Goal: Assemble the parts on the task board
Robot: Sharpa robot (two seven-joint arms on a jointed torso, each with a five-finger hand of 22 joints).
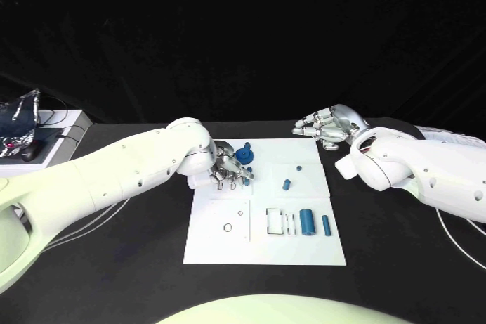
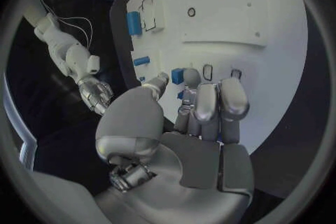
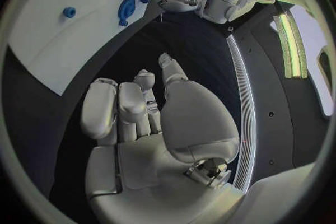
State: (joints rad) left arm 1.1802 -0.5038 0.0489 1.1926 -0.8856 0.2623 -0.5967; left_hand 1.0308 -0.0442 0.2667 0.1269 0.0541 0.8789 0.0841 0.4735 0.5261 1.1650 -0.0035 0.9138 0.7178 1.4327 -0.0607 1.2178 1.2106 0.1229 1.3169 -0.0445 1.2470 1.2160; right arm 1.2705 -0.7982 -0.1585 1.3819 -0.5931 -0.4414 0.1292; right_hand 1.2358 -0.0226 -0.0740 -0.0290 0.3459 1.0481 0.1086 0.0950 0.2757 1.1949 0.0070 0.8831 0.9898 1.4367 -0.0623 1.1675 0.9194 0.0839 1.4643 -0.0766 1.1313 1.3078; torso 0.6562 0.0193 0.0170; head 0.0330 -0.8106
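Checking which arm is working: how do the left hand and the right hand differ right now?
The left hand is over the task board, its fingers down among the blue parts; the right hand is off the board, above the black table. The left hand's fingertips are at a small blue piece; the right hand holds nothing. Both are silver, on white arms.

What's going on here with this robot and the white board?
The robot is assembling small blue parts on the white task board. Its left hand is down over the board's far left area, fingers close around a small blue piece beside the blue gear-like part. The right hand hovers off the board's far right corner, holding nothing. Two blue cylinders lie near the rectangular slots.
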